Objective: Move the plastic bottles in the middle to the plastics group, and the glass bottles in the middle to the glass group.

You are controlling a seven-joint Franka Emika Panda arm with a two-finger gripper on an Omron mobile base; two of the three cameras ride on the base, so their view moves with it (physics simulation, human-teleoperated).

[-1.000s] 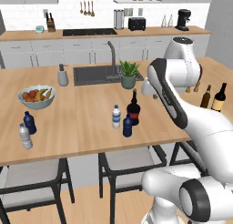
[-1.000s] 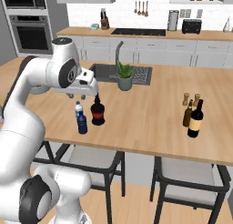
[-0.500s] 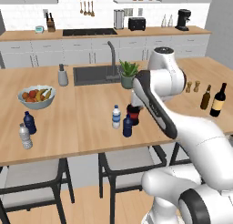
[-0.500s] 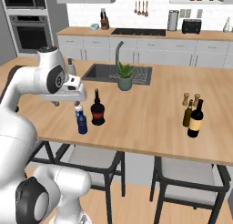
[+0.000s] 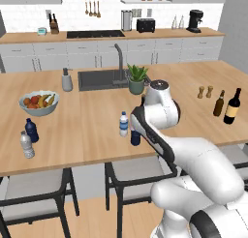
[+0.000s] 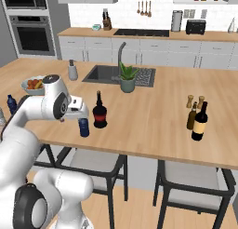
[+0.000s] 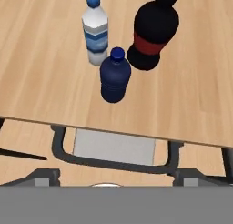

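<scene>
Three bottles stand in the middle near the counter's front edge. The dark navy bottle (image 7: 115,75) (image 6: 83,127) (image 5: 135,137) is nearest the edge. Just behind it are the clear bottle with blue label band (image 7: 95,29) (image 5: 124,124) and the squat black bottle with red label (image 7: 154,32) (image 6: 99,112). My gripper (image 6: 82,114) hangs open just above and in front of the navy bottle, touching nothing. The plastics group, a navy bottle (image 5: 31,130) and a greyish clear one (image 5: 26,144), is at the left. The glass group, an amber bottle (image 5: 219,103) and a wine bottle (image 5: 233,106), is at the right.
Two wooden pepper mills (image 5: 205,92) stand behind the glass group. A fruit bowl (image 5: 38,102) sits behind the plastics group. A potted plant (image 5: 137,80) and a sink (image 5: 99,80) lie beyond the middle bottles. A chair (image 7: 113,148) is tucked under the counter edge.
The arm has folded down and swung toward the counter's near edge, bringing the hand from above the sink side to low over the middle bottles. No bottle has moved.
</scene>
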